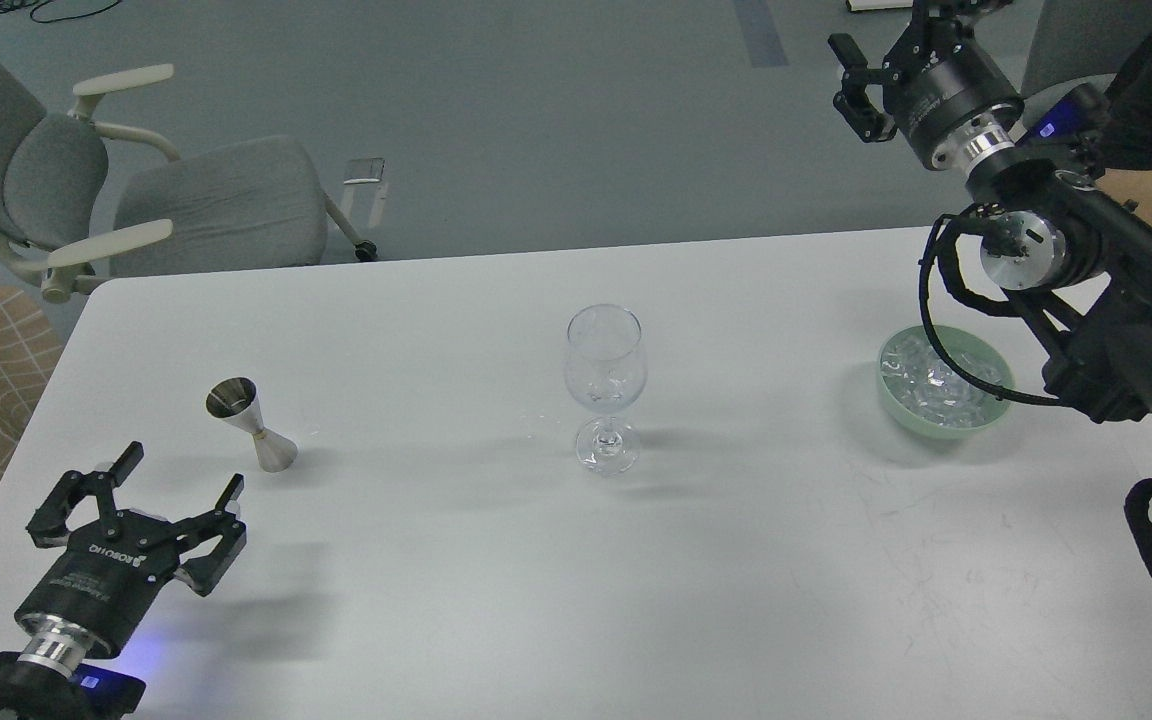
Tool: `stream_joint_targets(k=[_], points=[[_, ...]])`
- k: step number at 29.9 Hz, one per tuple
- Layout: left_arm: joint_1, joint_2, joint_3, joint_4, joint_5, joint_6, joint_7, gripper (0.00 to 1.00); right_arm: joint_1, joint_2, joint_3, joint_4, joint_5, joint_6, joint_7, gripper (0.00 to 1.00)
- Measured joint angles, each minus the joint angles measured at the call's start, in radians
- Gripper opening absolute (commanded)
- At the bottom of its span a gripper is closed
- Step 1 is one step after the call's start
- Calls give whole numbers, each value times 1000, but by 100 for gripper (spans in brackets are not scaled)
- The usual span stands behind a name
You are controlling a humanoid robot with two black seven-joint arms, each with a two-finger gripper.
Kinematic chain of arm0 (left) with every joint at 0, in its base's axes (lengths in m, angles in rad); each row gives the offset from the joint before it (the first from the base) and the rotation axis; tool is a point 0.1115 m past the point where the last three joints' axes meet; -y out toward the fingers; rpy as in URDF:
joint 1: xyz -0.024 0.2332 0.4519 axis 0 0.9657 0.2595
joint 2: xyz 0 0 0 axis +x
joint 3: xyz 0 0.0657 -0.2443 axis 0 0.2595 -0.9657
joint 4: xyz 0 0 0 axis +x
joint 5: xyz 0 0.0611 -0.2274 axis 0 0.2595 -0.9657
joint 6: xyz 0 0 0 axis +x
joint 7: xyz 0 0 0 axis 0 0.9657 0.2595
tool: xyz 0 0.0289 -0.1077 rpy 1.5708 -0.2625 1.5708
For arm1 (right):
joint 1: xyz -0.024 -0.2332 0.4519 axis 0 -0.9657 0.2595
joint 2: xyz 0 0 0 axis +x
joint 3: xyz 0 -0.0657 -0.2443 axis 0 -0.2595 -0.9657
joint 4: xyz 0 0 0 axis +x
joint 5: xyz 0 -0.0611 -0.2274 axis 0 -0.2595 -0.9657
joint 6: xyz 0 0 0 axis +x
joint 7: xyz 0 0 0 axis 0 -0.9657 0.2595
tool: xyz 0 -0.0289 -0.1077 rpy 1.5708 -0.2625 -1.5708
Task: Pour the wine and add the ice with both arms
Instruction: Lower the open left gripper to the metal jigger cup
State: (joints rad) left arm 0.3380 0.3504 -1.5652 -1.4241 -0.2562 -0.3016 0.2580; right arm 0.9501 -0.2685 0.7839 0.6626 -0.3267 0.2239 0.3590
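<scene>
Two tools are seen: the left tool [179, 478] hangs open near the jigger [250, 423], gripping nothing, and the right tool [854, 85] is raised beyond the counter [756, 560], apparently empty, its opening not to be told. The glass [605, 385] stands mid-counter; whether wine is in it cannot be told. Ice [936, 385] lies in the bowl [898, 405]. If the narrow jigger is pinched off-centre, it could be tipped and spilled; the tall glass could be toppled by a careless sweep.

office-like lab space, grey swivel chair [136, 190] with armrests, plain white table [756, 580], grey floor [556, 110]
</scene>
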Motion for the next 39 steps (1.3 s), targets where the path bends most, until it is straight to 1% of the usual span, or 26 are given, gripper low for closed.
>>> stream_joint_targets(k=[8, 13, 18, 28, 37, 39], points=[[-92, -22, 6, 93, 6, 26, 0, 98, -1, 0, 0, 0, -1, 0, -1, 100], [-148, -26, 27, 131, 6, 43, 8, 98, -3, 1, -9, 0, -1, 0, -1, 100], [-201, -33, 69, 180, 6, 44, 8, 98, -3, 0, -32, 1, -1, -3, 0, 100], [-288, -69, 96, 291, 48, 34, 11, 98, -1, -8, -35, 2, 0, -8, 0, 100], [-370, -90, 113, 364, 50, 31, 9, 98, -4, -14, -35, 1, 0, -8, 0, 100], [-382, -91, 120, 371, 51, 31, 9, 96, -4, -14, -35, 1, 0, -8, 0, 100]])
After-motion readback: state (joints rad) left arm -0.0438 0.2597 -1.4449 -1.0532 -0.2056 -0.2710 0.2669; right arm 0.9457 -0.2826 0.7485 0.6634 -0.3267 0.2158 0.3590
